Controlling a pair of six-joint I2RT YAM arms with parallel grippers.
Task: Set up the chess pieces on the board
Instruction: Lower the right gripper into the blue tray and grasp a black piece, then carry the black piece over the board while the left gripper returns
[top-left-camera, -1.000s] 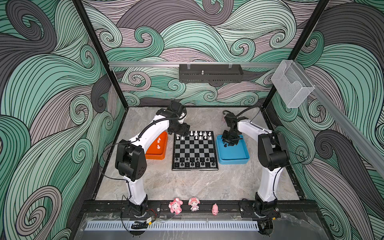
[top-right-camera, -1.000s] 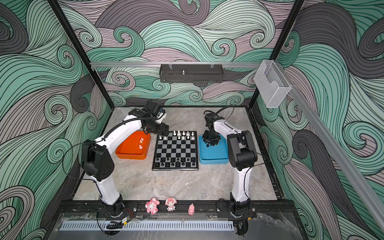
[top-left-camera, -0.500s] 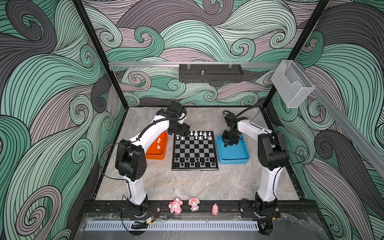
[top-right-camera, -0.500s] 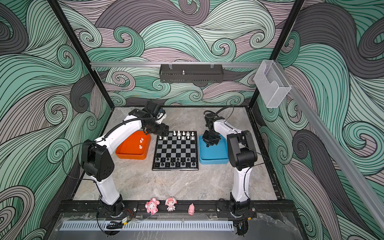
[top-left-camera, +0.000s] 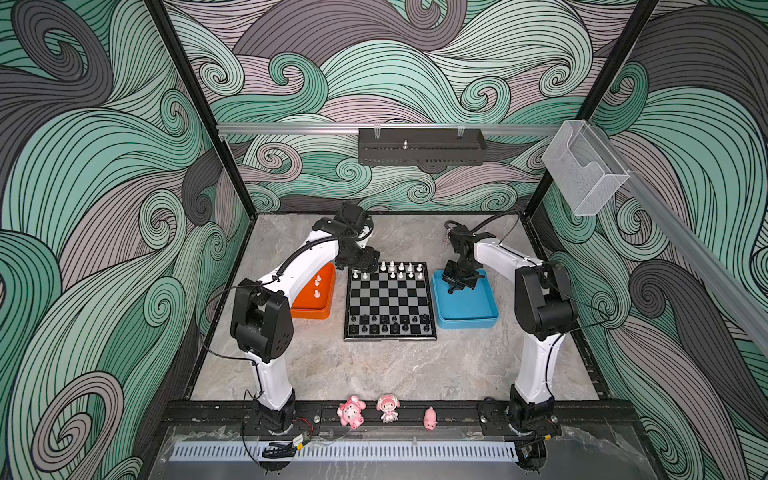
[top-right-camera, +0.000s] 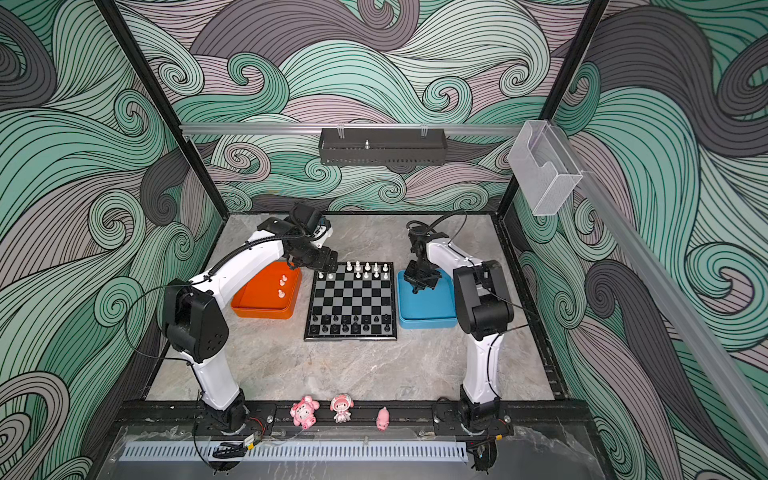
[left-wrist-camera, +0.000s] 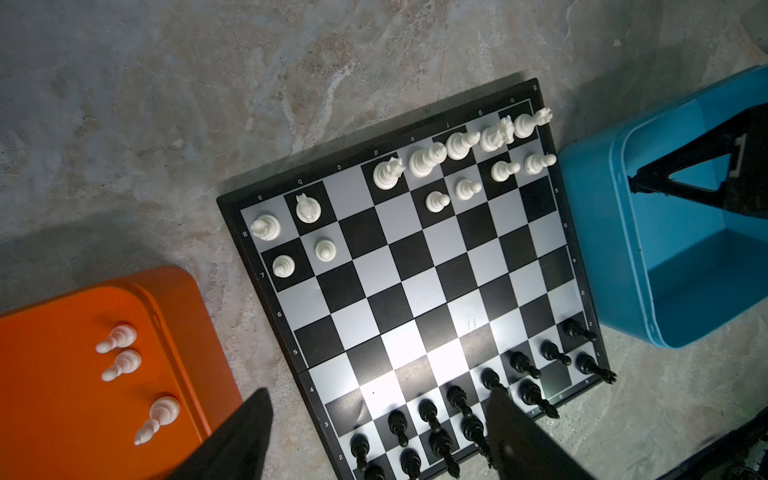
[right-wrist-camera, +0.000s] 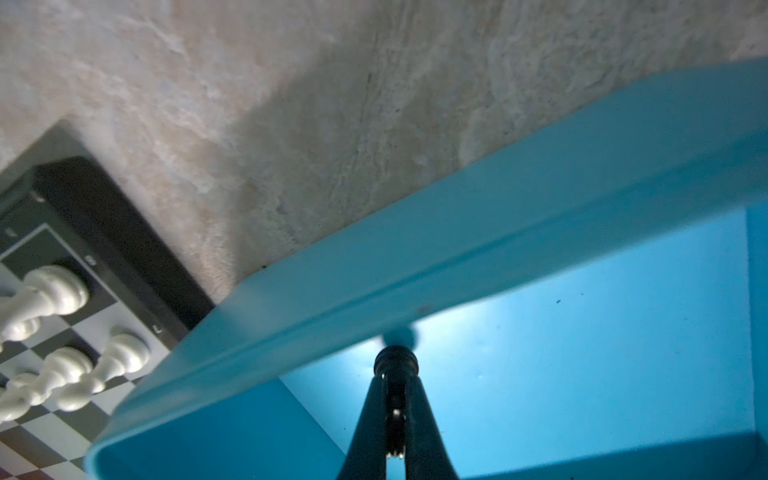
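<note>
Three white chessmen (left-wrist-camera: 123, 364) stand in the orange tray (left-wrist-camera: 54, 415), which lies on the bench (top-left-camera: 374, 374) at 9 o'clock of the chessboard (top-left-camera: 390, 299). At 3 o'clock of the board lies the blue tray (top-left-camera: 478, 316). Both trays sit just beside the board's rim.

Along the board's 12 o'clock edge, white pieces (top-left-camera: 401, 270) fill most of two rows. The left wrist view shows empty squares at file c in both rows and at file d in the pawn row. Along the 6 o'clock edge, black pieces (top-left-camera: 388, 324) line the two nearest rows.

In both top views the left gripper (left-wrist-camera: 378, 395) hangs over the board's 11 o'clock corner. Its fingers (left-wrist-camera: 241, 440) are spread wide, with nothing between them and nothing touching them.

The right gripper (right-wrist-camera: 396, 376) reaches down into the blue tray, near that tray's 11 o'clock corner. Its fingers (right-wrist-camera: 368, 424) are pinched together on a black chess piece (right-wrist-camera: 395, 360). Only the piece's rounded, collared end shows past the fingertips, so its kind cannot be told. It sits low over the tray floor, and I cannot tell whether it touches the floor.

Three pink figurines (top-left-camera: 351, 411) stand on the front rail at 6 o'clock, well apart from the board.
</note>
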